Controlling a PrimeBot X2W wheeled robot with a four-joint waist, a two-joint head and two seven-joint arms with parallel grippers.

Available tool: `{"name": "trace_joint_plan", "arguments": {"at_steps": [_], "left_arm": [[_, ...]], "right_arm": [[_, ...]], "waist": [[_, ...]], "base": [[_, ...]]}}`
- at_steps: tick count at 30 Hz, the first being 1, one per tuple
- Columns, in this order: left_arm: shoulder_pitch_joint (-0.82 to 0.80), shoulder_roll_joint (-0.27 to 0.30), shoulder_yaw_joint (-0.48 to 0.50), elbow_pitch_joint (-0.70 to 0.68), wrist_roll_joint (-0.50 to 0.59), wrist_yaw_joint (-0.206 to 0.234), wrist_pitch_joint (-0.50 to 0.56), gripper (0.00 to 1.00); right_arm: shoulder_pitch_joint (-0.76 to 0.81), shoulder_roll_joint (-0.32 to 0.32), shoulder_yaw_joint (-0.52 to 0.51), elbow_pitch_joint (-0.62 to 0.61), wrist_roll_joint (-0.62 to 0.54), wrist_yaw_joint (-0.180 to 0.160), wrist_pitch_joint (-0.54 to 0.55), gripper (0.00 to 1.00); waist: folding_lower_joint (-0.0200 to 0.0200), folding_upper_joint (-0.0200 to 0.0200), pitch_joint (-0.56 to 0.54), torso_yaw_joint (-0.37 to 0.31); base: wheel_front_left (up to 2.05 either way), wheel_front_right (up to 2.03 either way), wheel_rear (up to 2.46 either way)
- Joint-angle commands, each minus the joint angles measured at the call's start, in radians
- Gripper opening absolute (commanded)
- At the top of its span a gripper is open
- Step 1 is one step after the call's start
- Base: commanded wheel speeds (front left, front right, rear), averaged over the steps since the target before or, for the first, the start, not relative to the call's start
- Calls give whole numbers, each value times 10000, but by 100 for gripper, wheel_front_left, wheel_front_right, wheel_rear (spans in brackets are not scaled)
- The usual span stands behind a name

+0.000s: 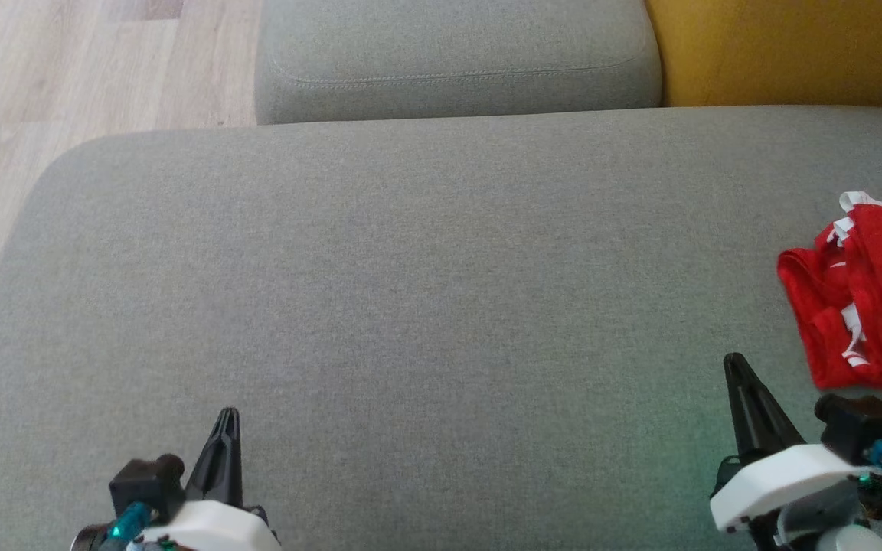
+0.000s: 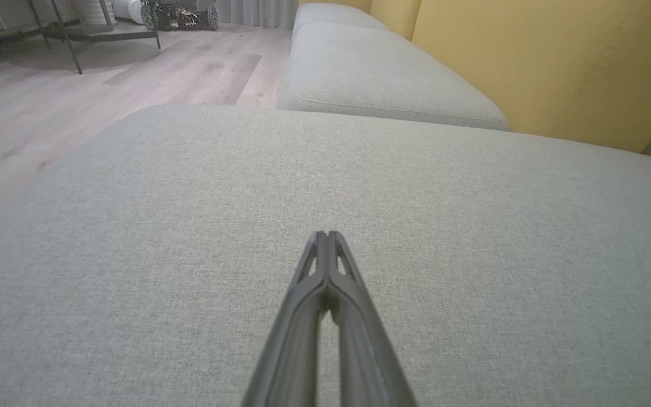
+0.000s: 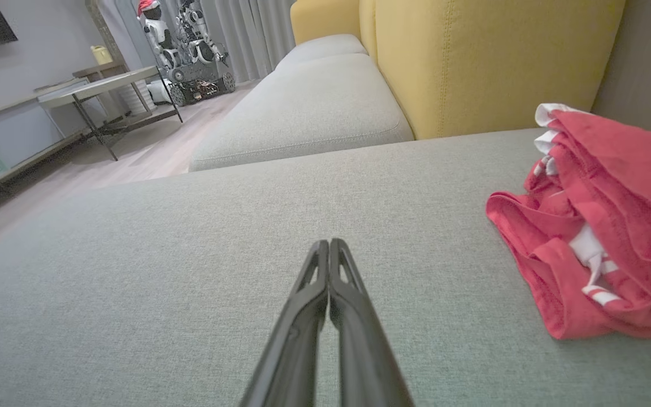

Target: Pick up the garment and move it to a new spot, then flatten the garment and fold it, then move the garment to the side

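On the far right of the grey seat cushion (image 1: 410, 306) before me lies the red garment with white trim (image 1: 862, 306), loosely folded in a stack. It is just ahead and to the right of my right gripper (image 1: 733, 361). That gripper is clenched on nothing, its fingers pressed together above the upholstery, and plain grey fabric runs from its tips to the cloth. My left gripper (image 1: 227, 417) is likewise clenched and empty, well apart from the garment.

Behind this cushion sit a second grey cushion (image 1: 456, 53) and a yellow backrest (image 1: 785, 46). Pale wooden floor (image 1: 66, 69) runs along my left. Across the room stand a metal-legged table (image 3: 105, 85), a robot with a red hat (image 3: 153, 22) and grey curtains (image 3: 257, 28).

I count one garment, two grippers and two grey cushions.
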Motion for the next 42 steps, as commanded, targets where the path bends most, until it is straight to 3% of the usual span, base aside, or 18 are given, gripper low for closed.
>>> {"name": "trace_joint_plan", "arguments": {"at_steps": [1, 42], "left_arm": [[-412, 81, 211, -262, -243, -115, 47, 0], [-1073, -403, 1542, 240, -4642, -1316, 1003, 0]], "right_arm": [[-412, -43, -23, -254, 310, -1, -11, 0], [-1020, -165, -229, 474, 5291, -4, 45, 0]], "waist": [[0, -1, 0, -4], [0, -1, 47, -98]], "base": [[0, 0, 0], [0, 0, 0]]}}
